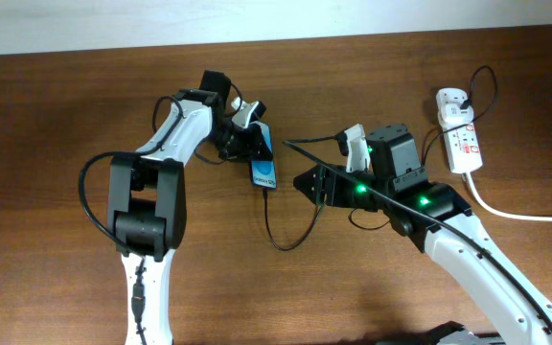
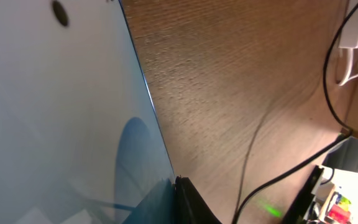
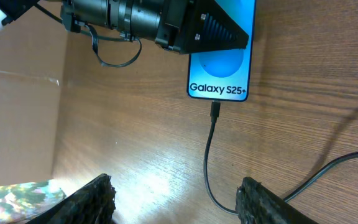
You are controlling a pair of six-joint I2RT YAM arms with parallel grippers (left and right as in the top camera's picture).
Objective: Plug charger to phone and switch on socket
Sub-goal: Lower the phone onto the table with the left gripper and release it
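Observation:
The phone (image 1: 264, 165) lies on the wooden table with its blue screen up. In the right wrist view the phone (image 3: 224, 71) reads "Galaxy S25+". My left gripper (image 1: 253, 144) is shut on its middle, and also shows in the right wrist view (image 3: 211, 34). The charger's thin black cable (image 1: 278, 238) loops on the table. Its connector tip (image 3: 214, 111) meets the phone's bottom edge. My right gripper (image 3: 176, 199) is open and empty, just short of the cable loop (image 3: 209, 180). The white socket (image 1: 458, 134) lies at the far right with the black plug end (image 1: 453, 100) in it.
The socket's thick white cord (image 1: 525, 215) runs off to the right edge. The black cable passes under my right arm (image 1: 391, 182). In the left wrist view the phone screen (image 2: 61, 112) fills the left half, with bare table (image 2: 229, 93) beside it.

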